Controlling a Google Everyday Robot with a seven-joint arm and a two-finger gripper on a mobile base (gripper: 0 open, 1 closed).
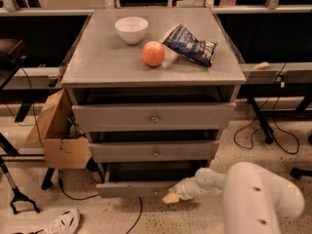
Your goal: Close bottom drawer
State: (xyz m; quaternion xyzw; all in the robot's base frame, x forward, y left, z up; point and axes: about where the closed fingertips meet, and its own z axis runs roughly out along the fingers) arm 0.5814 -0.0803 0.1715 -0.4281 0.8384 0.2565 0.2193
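The bottom drawer (131, 189) is the lowest of three in the grey cabinet (97, 67). It stands pulled out, its flat front panel low near the floor, dark inside above it. My gripper (171, 197) is at the end of the white arm (258, 199), low at the right part of the drawer's front panel, touching or almost touching it. The drawer's knob is just left of the gripper's fingers. The middle drawer (155, 151) and top drawer (154, 117) stand slightly out too.
On the cabinet top lie a white bowl (131, 29), a red apple (153, 53) and a dark blue chip bag (190, 45). A cardboard box (58, 130) stands left of the cabinet. Cables (253, 135) run on the floor at right, a white shoe (61, 223) lies bottom left.
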